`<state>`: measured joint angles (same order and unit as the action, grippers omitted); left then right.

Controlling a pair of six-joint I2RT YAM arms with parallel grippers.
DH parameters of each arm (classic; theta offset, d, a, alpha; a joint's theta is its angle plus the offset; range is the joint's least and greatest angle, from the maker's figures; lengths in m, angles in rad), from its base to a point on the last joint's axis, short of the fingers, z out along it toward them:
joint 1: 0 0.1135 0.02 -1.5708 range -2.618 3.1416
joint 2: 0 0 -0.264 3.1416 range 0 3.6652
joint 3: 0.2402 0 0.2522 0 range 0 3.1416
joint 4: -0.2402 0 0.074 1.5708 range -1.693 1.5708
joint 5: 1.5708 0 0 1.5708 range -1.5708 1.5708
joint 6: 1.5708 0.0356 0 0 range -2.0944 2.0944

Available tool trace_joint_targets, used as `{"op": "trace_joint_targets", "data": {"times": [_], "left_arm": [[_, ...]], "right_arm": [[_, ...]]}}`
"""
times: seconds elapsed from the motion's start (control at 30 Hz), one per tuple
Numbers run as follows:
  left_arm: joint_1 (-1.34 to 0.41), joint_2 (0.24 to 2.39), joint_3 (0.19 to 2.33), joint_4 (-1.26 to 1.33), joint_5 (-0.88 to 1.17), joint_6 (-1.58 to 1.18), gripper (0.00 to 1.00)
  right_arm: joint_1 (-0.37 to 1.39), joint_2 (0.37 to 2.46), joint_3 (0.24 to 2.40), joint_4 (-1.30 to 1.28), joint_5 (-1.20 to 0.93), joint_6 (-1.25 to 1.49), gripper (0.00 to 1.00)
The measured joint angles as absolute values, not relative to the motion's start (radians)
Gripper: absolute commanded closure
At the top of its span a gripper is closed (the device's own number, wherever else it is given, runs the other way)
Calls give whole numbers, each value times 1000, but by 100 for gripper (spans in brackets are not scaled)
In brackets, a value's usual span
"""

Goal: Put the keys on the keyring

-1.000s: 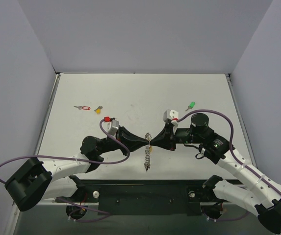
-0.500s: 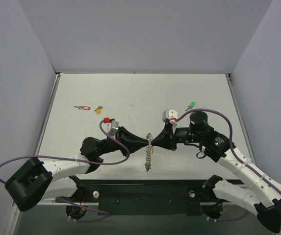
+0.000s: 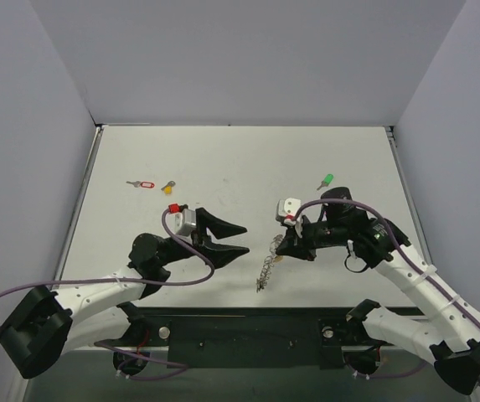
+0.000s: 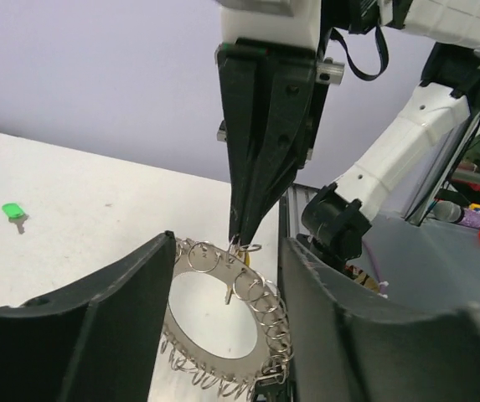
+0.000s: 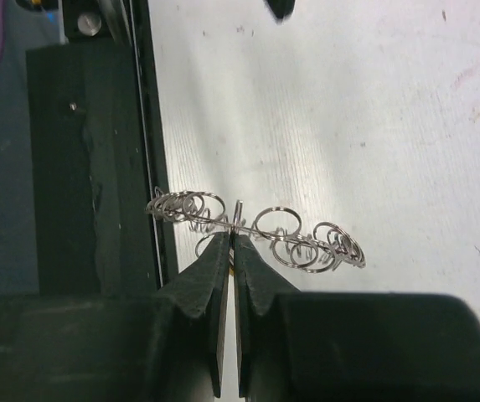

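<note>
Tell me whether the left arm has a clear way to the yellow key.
Probably yes. The left gripper is open and empty, and nothing stands between it and the yellow key; the red-tagged key lies beside that, apart.

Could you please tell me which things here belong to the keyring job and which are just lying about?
Job: keyring, pinched in the right gripper; red-tagged key; yellow key; green key.
Not part of it, only rig: purple cable; black base plate.
</note>
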<state>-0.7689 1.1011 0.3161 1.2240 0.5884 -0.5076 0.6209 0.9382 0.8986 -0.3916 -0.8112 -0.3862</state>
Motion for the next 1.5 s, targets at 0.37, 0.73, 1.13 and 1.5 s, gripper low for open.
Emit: {"op": "trace_joint_targets", "data": {"times": [0.37, 0.73, 1.13, 1.5], "left_arm": [[-869, 1105, 530, 776, 603, -131, 32], [-1028, 1417, 658, 865, 553, -78, 55], [-1187, 1553, 713, 997, 419, -98, 58], [-1217, 1618, 743, 1007, 303, -64, 59]], "right_arm": [[618, 1057, 1218, -1092, -603, -1034, 100], [562, 998, 1216, -1267, -496, -1225, 100], [516, 948, 1138, -1254, -497, -1186, 100], [496, 947, 1135, -1222, -515, -1132, 100]]}}
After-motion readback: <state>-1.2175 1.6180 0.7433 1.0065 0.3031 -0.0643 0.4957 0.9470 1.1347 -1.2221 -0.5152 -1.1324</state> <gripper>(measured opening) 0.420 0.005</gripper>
